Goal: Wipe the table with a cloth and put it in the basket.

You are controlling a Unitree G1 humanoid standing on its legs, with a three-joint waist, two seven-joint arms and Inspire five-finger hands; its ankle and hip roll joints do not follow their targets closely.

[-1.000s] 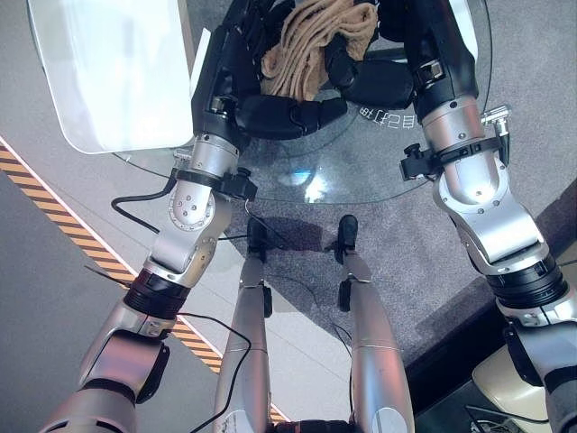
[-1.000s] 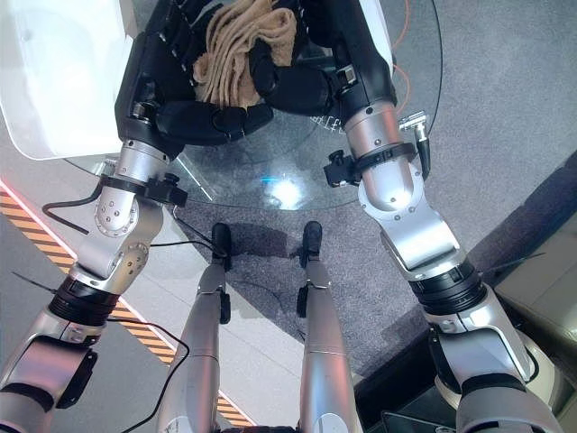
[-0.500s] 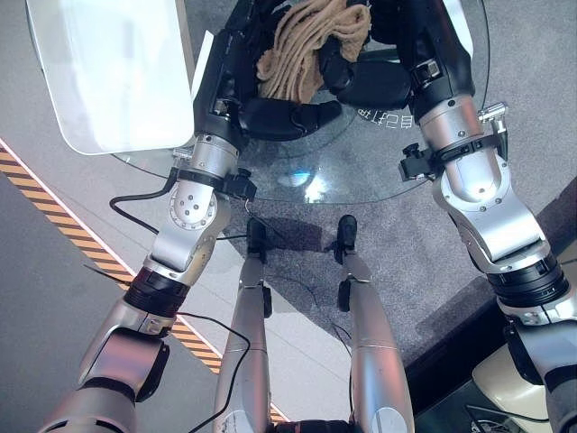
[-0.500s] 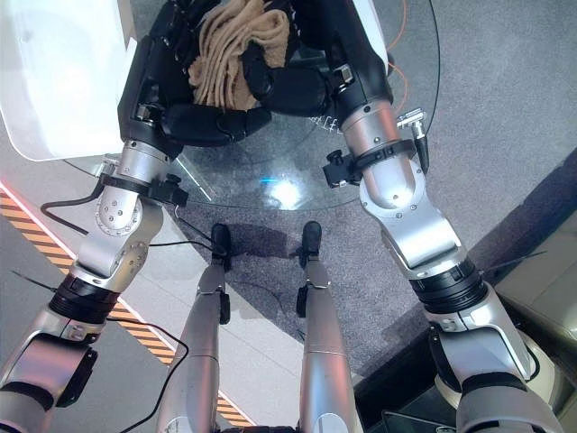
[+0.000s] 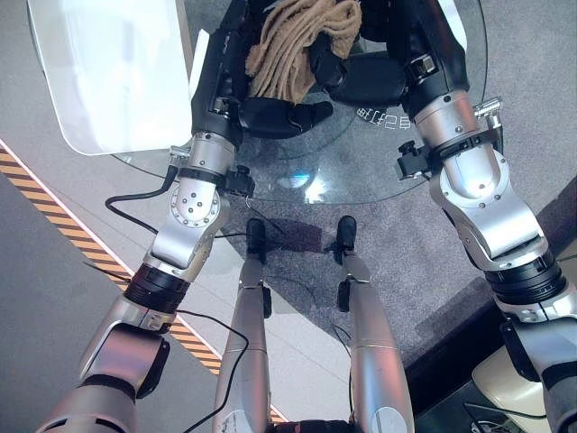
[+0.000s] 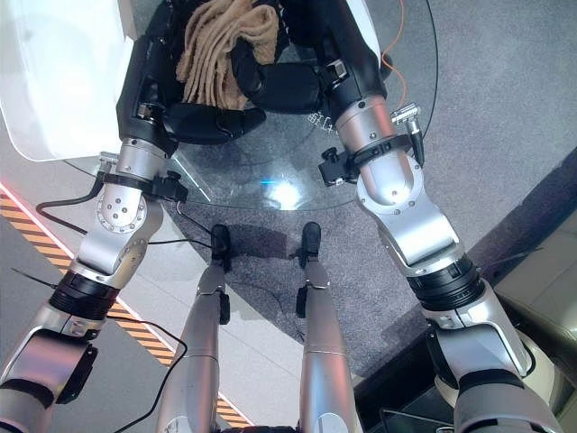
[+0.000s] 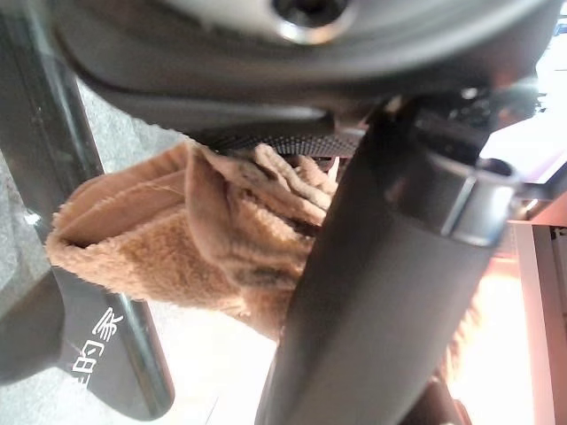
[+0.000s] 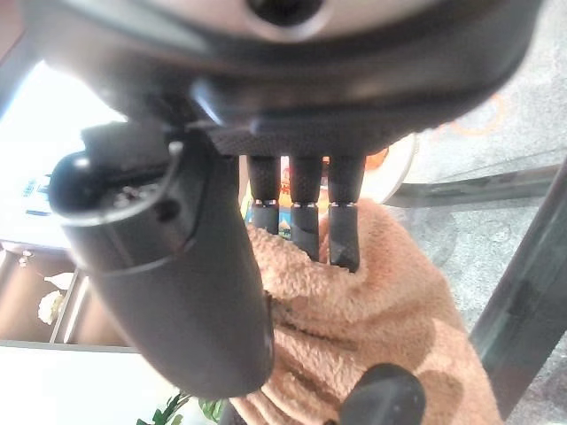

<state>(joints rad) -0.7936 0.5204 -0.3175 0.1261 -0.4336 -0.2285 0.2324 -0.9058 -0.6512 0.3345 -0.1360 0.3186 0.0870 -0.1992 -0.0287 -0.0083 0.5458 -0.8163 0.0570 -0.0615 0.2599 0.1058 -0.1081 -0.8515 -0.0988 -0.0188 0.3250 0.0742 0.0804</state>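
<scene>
Both hands meet over the round glass table, and between them sits the tan cloth, bunched into thick folds. The left hand comes in from the cloth's left side: its palm lies against the bundle and its thumb curves along the near edge of the cloth, under the folds. In the left wrist view the cloth is pressed up against the underside of that hand's palm, with the thumb crossing in front of it, but this hand is still open round the cloth.

The right hand comes in from the cloth's right side, and its thumb reaches across to the bundle just beside the left thumb's tip. In the right wrist view its fingers bend down and their tips dig into the top of the cloth, while its thumb stands close against the near side of the pile (the other hand's fingertip shows dark at the cloth's lower edge). This hand is clamped on the cloth.

The bundle is held well above the glass. Left of the left hand lies a white rounded panel, partly over the table's rim.
</scene>
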